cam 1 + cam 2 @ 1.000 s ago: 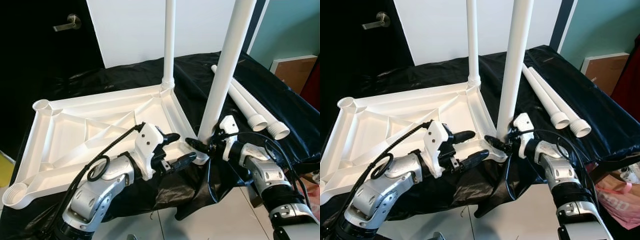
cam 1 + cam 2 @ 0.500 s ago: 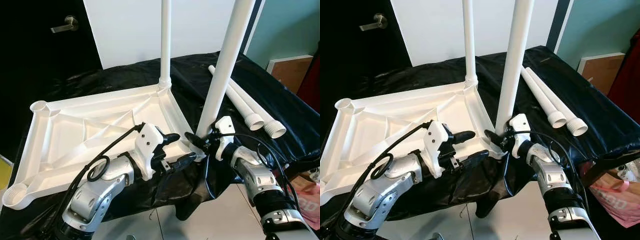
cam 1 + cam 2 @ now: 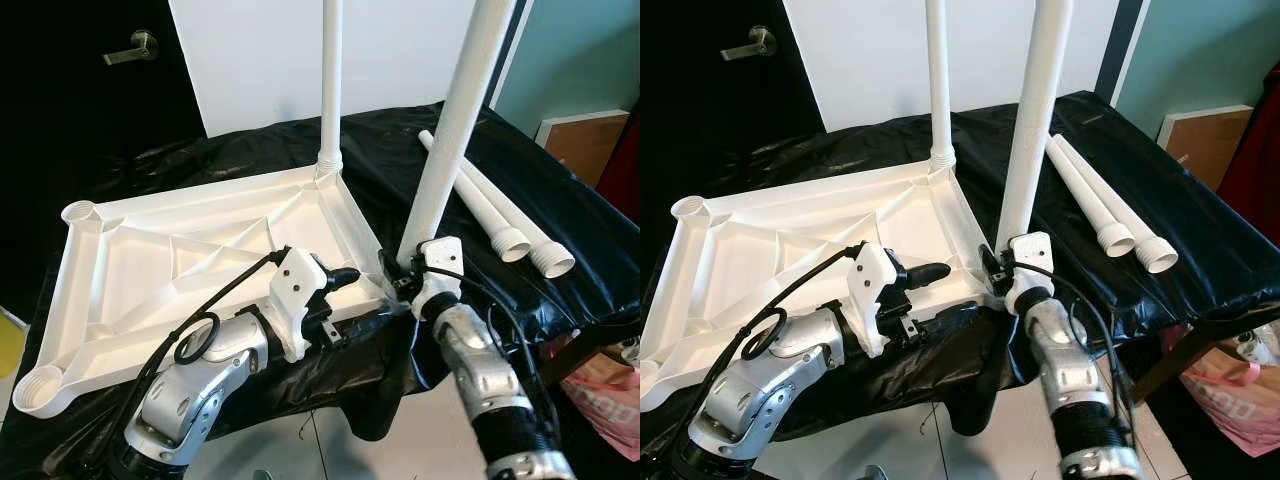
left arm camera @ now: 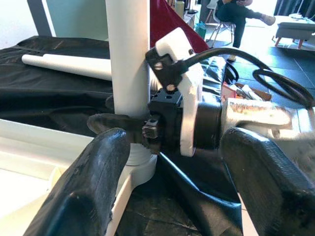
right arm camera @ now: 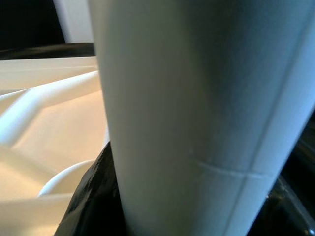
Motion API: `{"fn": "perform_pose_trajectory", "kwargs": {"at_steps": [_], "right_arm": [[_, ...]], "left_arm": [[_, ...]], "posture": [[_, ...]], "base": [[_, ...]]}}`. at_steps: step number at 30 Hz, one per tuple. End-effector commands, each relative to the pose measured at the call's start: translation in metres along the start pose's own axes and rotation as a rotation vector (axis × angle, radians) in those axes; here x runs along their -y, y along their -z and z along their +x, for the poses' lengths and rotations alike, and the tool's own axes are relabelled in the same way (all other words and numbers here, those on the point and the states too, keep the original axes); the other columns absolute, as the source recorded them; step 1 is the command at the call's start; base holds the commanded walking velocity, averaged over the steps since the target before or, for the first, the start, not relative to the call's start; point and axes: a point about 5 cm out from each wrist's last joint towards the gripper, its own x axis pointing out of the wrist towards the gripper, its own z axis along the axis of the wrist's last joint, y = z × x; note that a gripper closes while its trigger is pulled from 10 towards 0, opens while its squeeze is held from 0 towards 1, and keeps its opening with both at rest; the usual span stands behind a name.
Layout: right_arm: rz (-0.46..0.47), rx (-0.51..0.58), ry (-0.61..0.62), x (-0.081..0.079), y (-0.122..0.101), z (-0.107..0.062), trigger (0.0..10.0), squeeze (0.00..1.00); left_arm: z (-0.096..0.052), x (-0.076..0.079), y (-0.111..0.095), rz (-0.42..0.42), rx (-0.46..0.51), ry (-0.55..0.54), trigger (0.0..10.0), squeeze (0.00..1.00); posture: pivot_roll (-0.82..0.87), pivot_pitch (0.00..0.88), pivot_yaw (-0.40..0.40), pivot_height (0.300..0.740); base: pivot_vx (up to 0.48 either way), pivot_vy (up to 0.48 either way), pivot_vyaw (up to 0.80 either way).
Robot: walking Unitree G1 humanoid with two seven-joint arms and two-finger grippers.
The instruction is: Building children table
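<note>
At the near corner of the upturned white table (image 3: 200,270) on the black-draped tabletop (image 3: 560,200), the right hand (image 3: 397,284) clamps the base of an upright leg (image 3: 455,130); the left hand (image 3: 345,300) hovers wide beside it.

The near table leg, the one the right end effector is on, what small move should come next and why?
Probably keep twisting or pressing the near leg down into its corner socket on the upturned tabletop. The right end effector sits at its base, and the leg leans slightly, so it may not be fully seated. The left end effector is open beside that corner.
</note>
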Motion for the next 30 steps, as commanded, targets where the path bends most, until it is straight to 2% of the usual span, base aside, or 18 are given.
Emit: {"fn": "perform_pose_trajectory", "kwargs": {"at_steps": [1, 5, 8, 11, 17, 18, 23, 28, 30], "right_arm": [[-0.027, -0.063, 0.094, 0.013, 0.012, -0.006, 10.0, 0.0], [-0.035, -0.062, 0.122, 0.012, 0.012, -0.008, 10.0, 0.0], [-0.028, -0.066, 0.133, 0.003, 0.014, -0.012, 10.0, 0.0], [-0.025, -0.058, 0.136, 0.001, 0.012, -0.013, 10.0, 0.0], [-0.023, -0.002, 0.163, 0.0, 0.001, -0.013, 10.0, 0.0], [-0.028, 0.015, 0.168, 0.0, -0.002, -0.013, 10.0, 1.0], [-0.034, 0.035, 0.164, 0.0, -0.006, -0.013, 10.0, 1.0], [-0.03, 0.056, 0.107, 0.002, -0.01, -0.014, 10.0, 1.0], [-0.024, 0.073, 0.064, 0.008, -0.012, -0.014, 10.0, 1.0]], "left_arm": [[-0.001, 0.002, 0.0, 0.011, -0.006, 0.015, 10.0, 0.0], [0.0, 0.002, 0.0, 0.011, -0.006, 0.015, 10.0, 0.0], [0.0, 0.001, 0.0, 0.015, -0.005, 0.015, 10.0, 0.0], [0.002, 0.001, 0.0, 0.015, -0.002, 0.016, 10.0, 0.0], [0.002, 0.001, -0.001, 0.023, 0.003, 0.019, 10.0, 0.0], [0.002, 0.001, -0.001, 0.024, 0.003, 0.02, 10.0, 0.0], [0.003, 0.001, -0.002, 0.025, 0.004, 0.021, 10.0, 0.0], [0.003, 0.001, -0.002, 0.026, 0.007, 0.018, 10.0, 0.0], [0.004, 0.001, -0.002, 0.025, 0.01, 0.015, 10.0, 0.0]], "posture": [[-0.02, 0.0, 0.001, 0.74], [-0.02, 0.0, -0.001, 0.74], [-0.02, 0.0, -0.002, 0.74], [-0.03, 0.0, -0.004, 0.74], [-0.02, 0.0, -0.002, 0.74], [-0.02, 0.0, -0.001, 0.74], [-0.02, 0.0, 0.0, 0.74], [-0.03, 0.0, 0.0, 0.74], [-0.03, 0.0, 0.001, 0.74]], "base": [[0.0, 0.0, 0.0], [0.0, 0.0, 0.0], [0.0, 0.0, 0.0], [0.0, 0.0, 0.0], [0.0, 0.0, 0.0], [0.0, 0.0, 0.0], [0.0, 0.0, 0.0], [0.0, 0.0, 0.0], [0.0, 0.0, 0.0]]}}
